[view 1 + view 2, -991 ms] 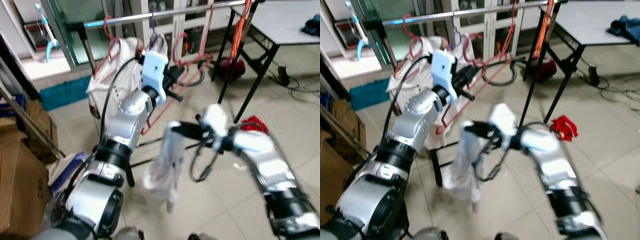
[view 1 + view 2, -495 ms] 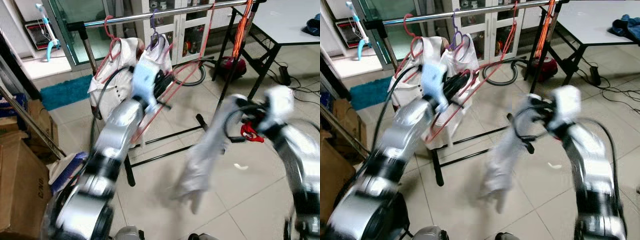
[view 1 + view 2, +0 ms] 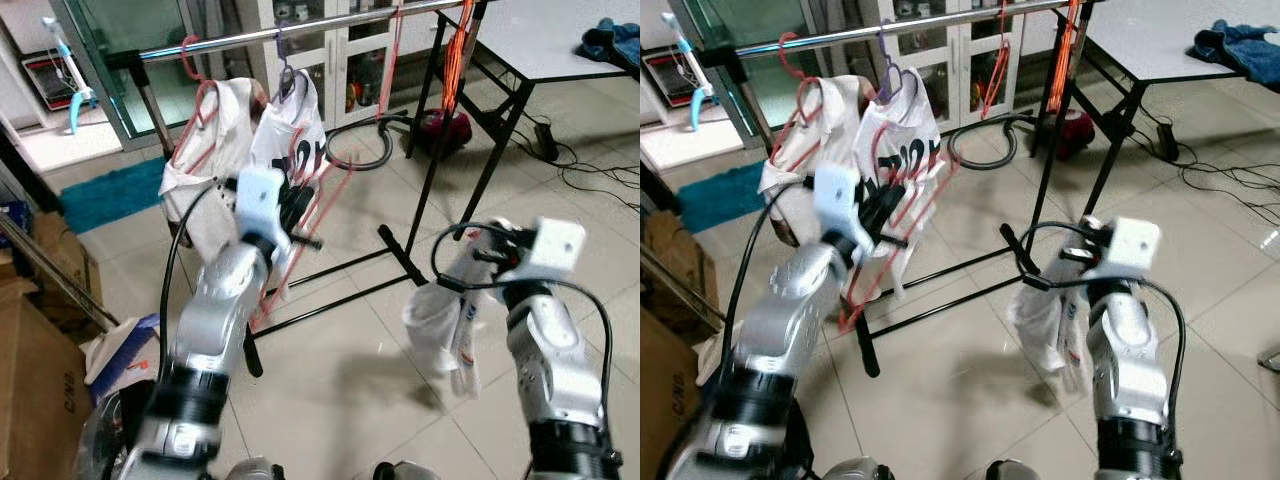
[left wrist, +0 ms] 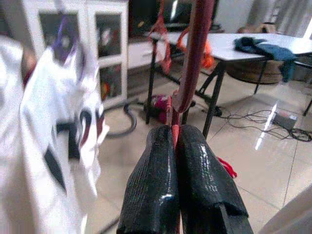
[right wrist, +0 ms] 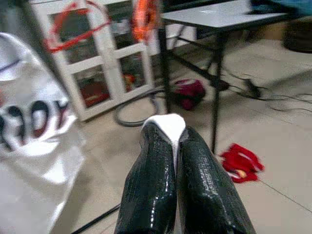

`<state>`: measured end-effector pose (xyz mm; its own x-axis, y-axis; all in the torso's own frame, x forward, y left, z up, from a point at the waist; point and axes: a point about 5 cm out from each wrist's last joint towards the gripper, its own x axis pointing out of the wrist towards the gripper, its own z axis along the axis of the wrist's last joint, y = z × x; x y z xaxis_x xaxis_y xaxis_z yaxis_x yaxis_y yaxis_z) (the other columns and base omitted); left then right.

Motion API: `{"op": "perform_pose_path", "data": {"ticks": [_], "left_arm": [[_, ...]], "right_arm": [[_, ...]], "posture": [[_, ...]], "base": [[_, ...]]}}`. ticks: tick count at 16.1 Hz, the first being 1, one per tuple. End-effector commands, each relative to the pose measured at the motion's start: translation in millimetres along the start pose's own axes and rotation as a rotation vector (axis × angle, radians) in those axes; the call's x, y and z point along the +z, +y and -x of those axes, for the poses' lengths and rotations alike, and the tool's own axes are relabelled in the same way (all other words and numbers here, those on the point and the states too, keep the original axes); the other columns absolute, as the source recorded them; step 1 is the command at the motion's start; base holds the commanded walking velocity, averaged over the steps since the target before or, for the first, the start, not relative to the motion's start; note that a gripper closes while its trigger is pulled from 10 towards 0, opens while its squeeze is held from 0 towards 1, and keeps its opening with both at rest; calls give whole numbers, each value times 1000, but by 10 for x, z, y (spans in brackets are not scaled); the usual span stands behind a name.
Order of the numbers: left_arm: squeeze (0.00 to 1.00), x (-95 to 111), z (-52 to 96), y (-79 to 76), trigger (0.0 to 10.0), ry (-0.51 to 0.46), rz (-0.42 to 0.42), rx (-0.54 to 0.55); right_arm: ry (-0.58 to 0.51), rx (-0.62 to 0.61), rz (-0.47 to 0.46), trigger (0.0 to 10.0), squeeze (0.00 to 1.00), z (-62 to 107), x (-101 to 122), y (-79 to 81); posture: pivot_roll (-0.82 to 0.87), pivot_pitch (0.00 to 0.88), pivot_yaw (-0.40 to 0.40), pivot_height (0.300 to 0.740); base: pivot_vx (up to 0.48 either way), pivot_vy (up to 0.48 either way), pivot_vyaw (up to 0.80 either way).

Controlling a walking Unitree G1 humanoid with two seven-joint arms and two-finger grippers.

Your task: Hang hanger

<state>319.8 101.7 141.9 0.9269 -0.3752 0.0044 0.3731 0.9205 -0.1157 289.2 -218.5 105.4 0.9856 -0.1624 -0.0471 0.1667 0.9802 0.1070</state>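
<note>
My left gripper (image 4: pixel 176 130) is shut on a red hanger (image 4: pixel 194 53), gripping its thin wire. It holds the hanger (image 3: pixel 322 196) just in front of the clothes rail (image 3: pixel 260 36), beside two white shirts (image 3: pixel 290 125) that hang there on hangers. My right gripper (image 5: pixel 171 130) is shut on a white garment (image 3: pixel 442 318), which dangles limp above the floor to the right of the rack's foot. A fold of white cloth (image 5: pixel 166 123) shows between the right fingertips.
A black-legged white table (image 3: pixel 540 45) stands at the back right with blue clothing (image 3: pixel 610 40) on it. Orange hangers (image 3: pixel 458 35) hang at the rail's right end. A vacuum hose (image 3: pixel 360 150) and a red cloth (image 5: pixel 241 161) lie on the tiles. Cardboard boxes (image 3: pixel 30 380) stand at left.
The camera has shifted. My right arm has swung to the right and drawn in, carrying the white garment with it. My left arm has lowered a little with the red hanger.
</note>
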Motion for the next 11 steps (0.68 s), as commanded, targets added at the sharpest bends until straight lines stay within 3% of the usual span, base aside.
{"op": "perform_pose_path", "data": {"ticks": [1,4,11], "left_arm": [[0,4,-11,-22,10000,-5,-4,10],[0,-59,-42,-106,10000,13,5,-1],[0,-80,-99,-167,10000,19,26,-2]], "right_arm": [[-44,17,14,10000,0,-44,70,70],[-62,55,113,10000,0,-132,135,108],[-152,42,164,10000,0,-231,341,56]], "posture": [[-20,0,49,740],[-31,0,54,740],[-51,0,67,740]], "base": [[0,-469,0],[0,-459,0],[0,-449,0]]}}
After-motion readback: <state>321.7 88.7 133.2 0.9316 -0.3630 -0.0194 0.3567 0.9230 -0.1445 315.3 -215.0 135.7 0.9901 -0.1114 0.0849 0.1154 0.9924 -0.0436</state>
